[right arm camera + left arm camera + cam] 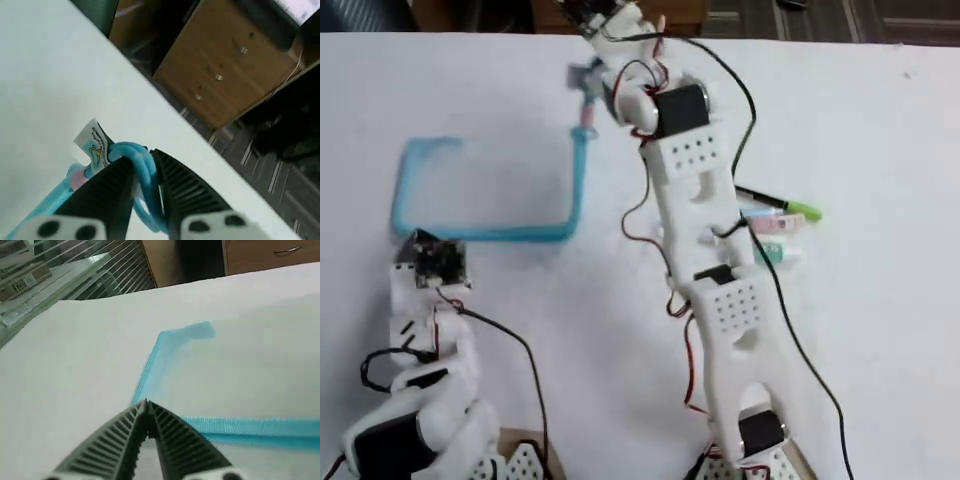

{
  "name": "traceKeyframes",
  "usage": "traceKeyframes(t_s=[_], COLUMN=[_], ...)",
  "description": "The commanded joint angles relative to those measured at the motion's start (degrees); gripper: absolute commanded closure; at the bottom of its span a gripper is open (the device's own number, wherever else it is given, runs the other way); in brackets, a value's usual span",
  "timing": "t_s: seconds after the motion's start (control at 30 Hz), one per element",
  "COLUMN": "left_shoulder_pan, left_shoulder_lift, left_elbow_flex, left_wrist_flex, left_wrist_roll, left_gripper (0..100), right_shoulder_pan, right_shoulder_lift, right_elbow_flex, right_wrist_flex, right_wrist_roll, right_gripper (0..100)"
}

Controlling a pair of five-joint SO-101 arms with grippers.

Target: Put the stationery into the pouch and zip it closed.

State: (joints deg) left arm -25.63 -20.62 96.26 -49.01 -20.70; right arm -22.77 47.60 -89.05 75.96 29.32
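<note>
While the pens (775,225) lie outside on the table (870,120) at 3 o'clock, the step in hand looks like opening the pouch (510,234).
The pouch lies flat at 9 o'clock, outlined by its blue edge. The right pincer (144,157), at the pouch's 1 o'clock corner, is clamped on the blue loop (145,185) there, likely the zip's pull. The left pincer (146,405) is closed, tips meeting at the 7 o'clock corner; whether they nip the edge I cannot tell. Next, I judge, comes a steady pull of the loop along the edge with that corner pinned, then a free pincer for the pens.
</note>
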Motion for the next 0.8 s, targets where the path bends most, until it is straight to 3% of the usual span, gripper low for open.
traceKeyframes(t_s=[0.0,0.17,0.43,0.53,0.7,0.77], left_shoulder_pan=[-1.0,-7.2,-9.9,-9.9,-8.4,-6.5], left_shoulder_lift=[-0.1,-4.6,-26.6,-37.8,-51.8,-53.0], left_elbow_flex=[-1.2,-1.5,-5.3,-11.3,-32.4,-39.8], left_wrist_flex=[-2.0,-8.5,2.3,17.0,59.9,71.0], left_wrist_roll=[-6.6,-6.9,-5.0,1.0,15.6,18.9], left_gripper=[98,98,98,98,98,98], right_shoulder_pan=[-0.8,-0.7,-1.1,-2.1,-3.6,-3.6], right_shoulder_lift=[-4.5,-13.1,-24.5,-28.5,-35.3,-37.4], right_elbow_flex=[-6.5,-5.8,-5.2,-5.1,-5.1,-5.1], right_wrist_flex=[-0.6,-2.5,-6.5,-6.2,-3.6,-1.7], right_wrist_roll=[-0.2,-0.2,-0.1,-0.1,-0.1,-0.1], right_gripper=[98.1,98.1,98.1,98.1,98.1,98.1])
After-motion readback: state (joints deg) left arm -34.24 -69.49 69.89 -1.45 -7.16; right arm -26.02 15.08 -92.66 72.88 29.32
